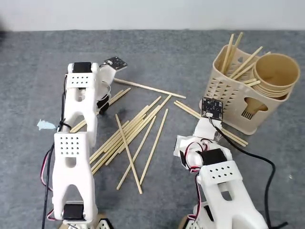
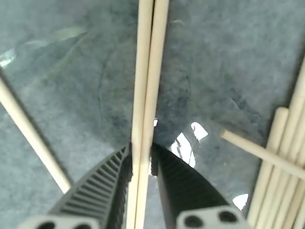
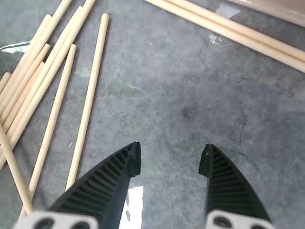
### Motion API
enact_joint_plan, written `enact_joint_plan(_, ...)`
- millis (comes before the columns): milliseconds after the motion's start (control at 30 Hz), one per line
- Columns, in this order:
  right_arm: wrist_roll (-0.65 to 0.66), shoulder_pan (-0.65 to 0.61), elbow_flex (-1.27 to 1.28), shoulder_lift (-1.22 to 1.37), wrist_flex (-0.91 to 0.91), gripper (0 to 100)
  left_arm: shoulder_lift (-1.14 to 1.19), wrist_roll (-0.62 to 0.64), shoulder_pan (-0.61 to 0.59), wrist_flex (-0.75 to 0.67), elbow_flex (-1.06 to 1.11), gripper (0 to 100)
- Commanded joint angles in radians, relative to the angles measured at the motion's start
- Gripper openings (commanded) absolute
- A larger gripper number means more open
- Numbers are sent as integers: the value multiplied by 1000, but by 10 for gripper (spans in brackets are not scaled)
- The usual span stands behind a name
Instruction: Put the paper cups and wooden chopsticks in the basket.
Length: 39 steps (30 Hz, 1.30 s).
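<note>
The left end effector (image 2: 141, 153) has its ribbed black jaws pinched shut on two chopsticks (image 2: 147, 71), smooth, pale round wooden rods lying side by side on the grey, felt-like surface (image 1: 167, 57). The right end effector (image 3: 171, 155) gapes wide over bare felt and grips nothing. More than a dozen loose sticks (image 1: 128, 131) lie fanned and crossed between the arms. At the far right stands the basket (image 1: 224, 88), beige slotted plastic. It carries a nested stack of tan paper cups (image 1: 276, 71), perhaps four, though the rims blur together. Beside them about six upright sticks (image 1: 229, 50) lean
</note>
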Motion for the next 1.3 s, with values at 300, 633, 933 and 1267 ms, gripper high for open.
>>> enact_joint_plan(300,-3,-1,-8,-24,-18,219,-353,12,44,18,302,12)
enact_joint_plan(633,-3,-1,-8,-24,-18,219,-669,12,92,0,538,15)
enact_joint_plan(933,-3,-4,-6,-24,-18,219,-477,6,26,-55,535,205)
enact_joint_plan(1267,-3,-4,-6,-24,-18,219,-377,-3,91,17,542,205)
